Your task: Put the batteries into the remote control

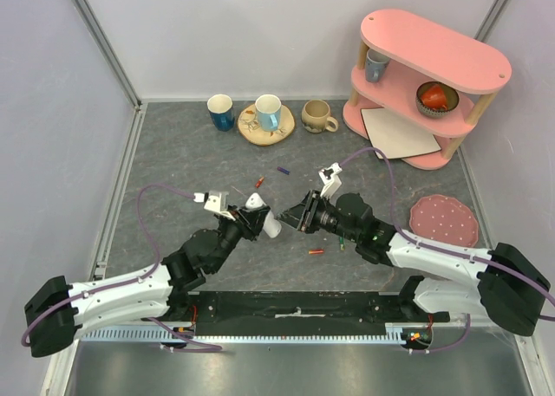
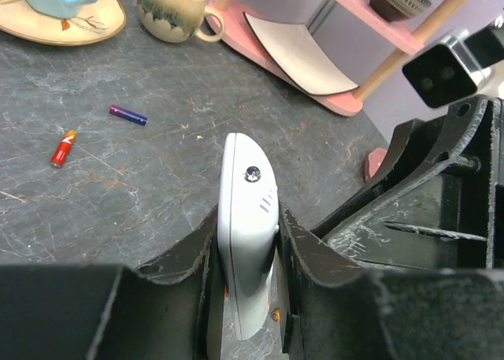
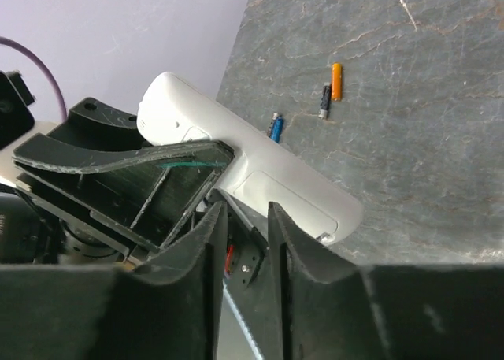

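Clamping smooth white remote control (image 2: 248, 183): left gripper (image 2: 248, 218).

Both arms reach forward and bend inward, so the grippers meet tip to tip over the middle of the table. The left arm (image 1: 130, 288) ends in the left gripper (image 2: 248, 218), its jaws clamped on the remote's (image 2: 246, 218) long sides. The right arm (image 1: 434, 257) holds the right gripper (image 3: 246, 214) close against it, jaws a narrow gap apart with nothing seen between them.
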